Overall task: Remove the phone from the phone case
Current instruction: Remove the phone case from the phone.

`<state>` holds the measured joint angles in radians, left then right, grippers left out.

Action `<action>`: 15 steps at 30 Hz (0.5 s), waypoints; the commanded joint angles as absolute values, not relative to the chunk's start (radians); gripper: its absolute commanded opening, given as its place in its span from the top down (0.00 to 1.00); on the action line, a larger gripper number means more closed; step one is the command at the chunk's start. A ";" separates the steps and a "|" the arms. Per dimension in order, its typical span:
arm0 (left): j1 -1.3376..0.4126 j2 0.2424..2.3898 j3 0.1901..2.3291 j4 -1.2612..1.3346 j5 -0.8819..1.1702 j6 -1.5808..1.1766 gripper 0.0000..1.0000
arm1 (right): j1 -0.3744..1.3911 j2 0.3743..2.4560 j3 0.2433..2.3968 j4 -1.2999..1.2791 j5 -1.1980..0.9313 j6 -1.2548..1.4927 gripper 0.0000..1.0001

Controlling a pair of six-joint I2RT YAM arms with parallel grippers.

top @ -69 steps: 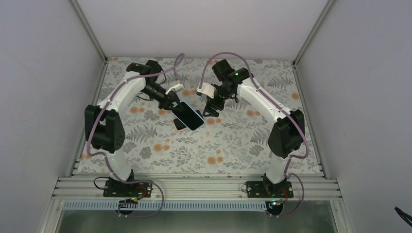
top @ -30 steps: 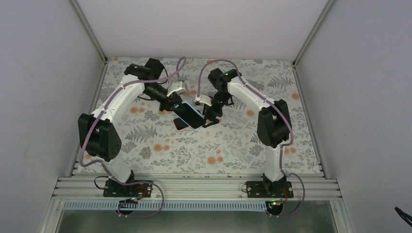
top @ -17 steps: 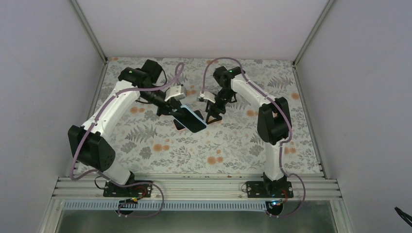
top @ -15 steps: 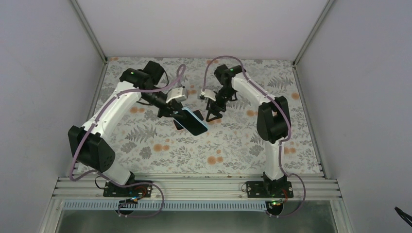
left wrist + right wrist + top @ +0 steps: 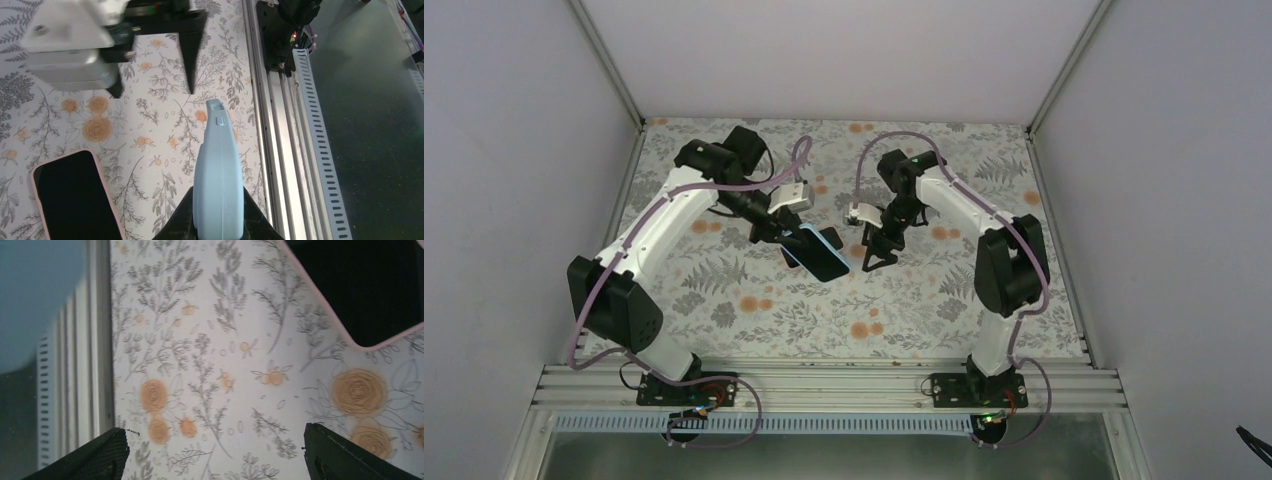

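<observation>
My left gripper (image 5: 794,233) is shut on a phone in a light blue case (image 5: 819,251) and holds it tilted above the table. In the left wrist view the blue case (image 5: 218,175) shows edge-on between my fingers (image 5: 182,220). My right gripper (image 5: 876,252) is open and empty, just right of the blue case and apart from it. Its black fingers (image 5: 192,55) show at the top of the left wrist view. In the right wrist view the blue case (image 5: 40,295) is a blur at the upper left, and that gripper (image 5: 215,462) frames bare table.
A second phone in a pink case (image 5: 75,197) lies screen up on the floral table, partly under the held phone (image 5: 788,257); its corner shows in the right wrist view (image 5: 370,290). The aluminium rail (image 5: 824,385) runs along the near edge.
My right gripper has moved lower and toward the near edge, still beside the end of the blue-cased phone. My left gripper still holds the phone, shifted slightly toward the near edge.
</observation>
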<state>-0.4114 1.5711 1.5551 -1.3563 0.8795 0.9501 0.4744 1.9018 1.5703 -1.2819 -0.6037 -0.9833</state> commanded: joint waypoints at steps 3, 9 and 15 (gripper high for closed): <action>-0.403 1.619 1.632 -1.356 0.919 0.954 0.98 | 0.535 1.814 1.540 -1.286 -0.676 -0.978 0.15; -0.403 1.635 1.638 -1.356 0.945 0.959 0.98 | 0.559 1.874 1.586 -1.286 -0.699 -0.938 0.20; -0.403 1.618 1.623 -1.357 0.955 0.964 0.98 | 0.559 1.901 1.607 -1.275 -0.692 -0.940 0.22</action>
